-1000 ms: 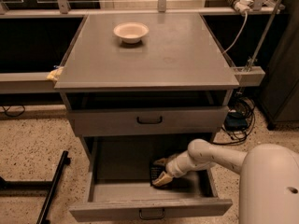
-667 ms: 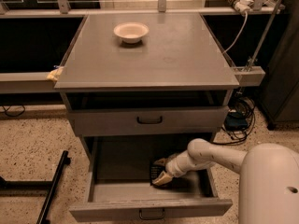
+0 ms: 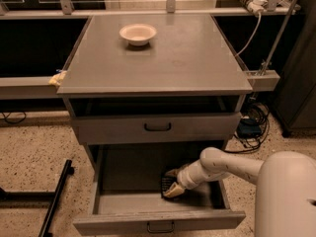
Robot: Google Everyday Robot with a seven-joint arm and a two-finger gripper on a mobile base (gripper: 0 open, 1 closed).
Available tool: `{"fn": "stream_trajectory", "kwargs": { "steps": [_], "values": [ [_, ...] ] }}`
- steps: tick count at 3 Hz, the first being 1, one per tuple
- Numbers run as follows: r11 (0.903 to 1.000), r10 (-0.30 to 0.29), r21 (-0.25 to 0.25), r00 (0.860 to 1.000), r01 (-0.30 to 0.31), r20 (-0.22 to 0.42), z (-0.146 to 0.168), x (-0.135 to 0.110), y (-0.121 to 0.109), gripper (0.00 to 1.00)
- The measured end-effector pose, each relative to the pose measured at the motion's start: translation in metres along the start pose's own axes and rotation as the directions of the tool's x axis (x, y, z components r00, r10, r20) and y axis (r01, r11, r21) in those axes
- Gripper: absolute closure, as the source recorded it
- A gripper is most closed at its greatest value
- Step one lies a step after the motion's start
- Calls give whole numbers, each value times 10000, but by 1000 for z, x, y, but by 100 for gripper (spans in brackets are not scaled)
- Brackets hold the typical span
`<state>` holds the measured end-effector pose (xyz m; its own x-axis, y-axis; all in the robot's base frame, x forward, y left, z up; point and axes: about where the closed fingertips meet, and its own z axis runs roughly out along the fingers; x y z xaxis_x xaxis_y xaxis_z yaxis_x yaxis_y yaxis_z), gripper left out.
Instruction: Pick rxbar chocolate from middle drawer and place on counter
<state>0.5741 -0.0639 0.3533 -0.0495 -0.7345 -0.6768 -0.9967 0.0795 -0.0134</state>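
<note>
A speckled floor (image 3: 29, 157) surrounds a grey cabinet whose lowest tray, the middle drawer (image 3: 158, 220), is pulled out. The rxbar chocolate (image 3: 167, 183) lies dark on the drawer's floor toward the right, clasped between the pale fingers (image 3: 174, 191) of the gripper (image 3: 171, 182), whose white arm (image 3: 222, 164) reaches in from the right. Above, the counter (image 3: 187, 58) carries a cream bowl (image 3: 138, 33) near its back left.

Speckled terrazzo floor (image 3: 29, 152); black cables (image 3: 252, 127) right; dim warm light.
</note>
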Motion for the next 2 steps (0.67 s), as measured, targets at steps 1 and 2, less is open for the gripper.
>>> {"fn": "stream_trajectory", "kwargs": {
  "steps": [1, 2],
  "values": [
    [9999, 71, 115, 10000, -71, 22, -24, -11, 9, 100],
    [9984, 194, 535, 9997, -201, 136, -72, -28, 22, 100]
  ]
}}
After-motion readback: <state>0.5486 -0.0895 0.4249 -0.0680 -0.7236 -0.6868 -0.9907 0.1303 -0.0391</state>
